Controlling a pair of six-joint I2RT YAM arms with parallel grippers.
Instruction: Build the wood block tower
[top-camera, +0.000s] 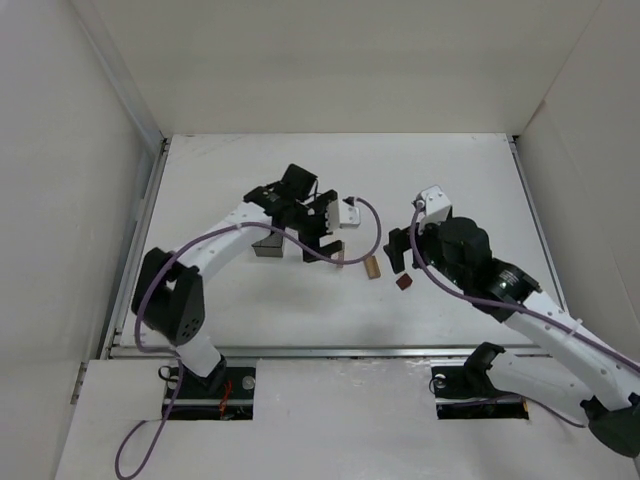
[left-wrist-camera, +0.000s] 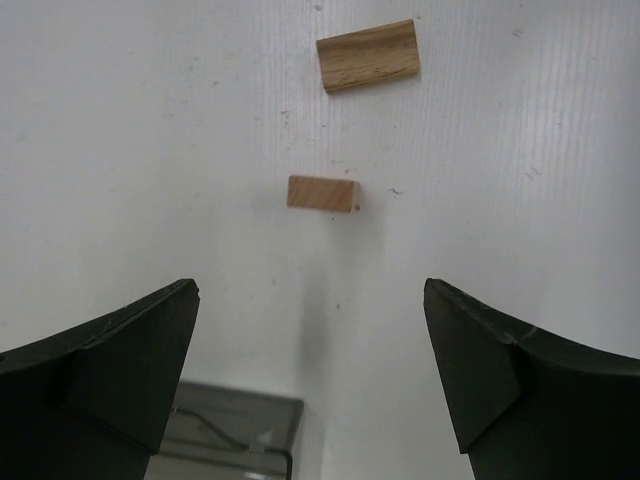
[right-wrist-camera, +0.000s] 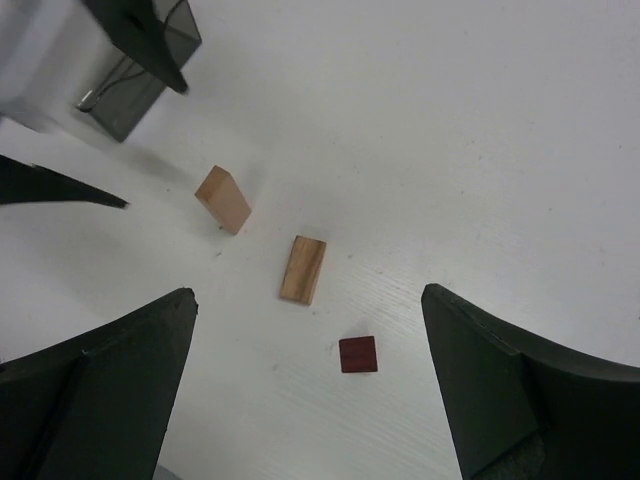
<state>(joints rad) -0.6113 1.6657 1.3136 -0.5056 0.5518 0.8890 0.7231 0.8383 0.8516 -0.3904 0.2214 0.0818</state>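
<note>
The three little blocks are all sitting loose on the tabletop (top-camera: 250, 320), none of them touching and nothing stacked. They're lying in a rough diagonal row about halfway between the left and right edges, a bit closer to the near edge than the far one. The upright tan block (right-wrist-camera: 223, 199) is looking like it's standing on end (hard to be sure from the top view). The flat tan block (right-wrist-camera: 303, 269) is lying near it, toward the right edge. The dark red block (right-wrist-camera: 357, 354) is sitting near that one, furthest toward the right edge and closest to the near edge.

The left tool (left-wrist-camera: 310, 287) is hanging over the tabletop with its fingers spread wide apart, gripping nothing, and both tan blocks are showing out ahead of it in its wrist view. The right tool (right-wrist-camera: 306, 292) is also gaping wide and holding nothing, hovering over the flat tan block and the dark red block. The two tools are facing each other across the row.

The dark see-through bin (top-camera: 268, 245) is sitting on the left-edge side of the blocks, under the left arm and well apart from the dark red block.
</note>
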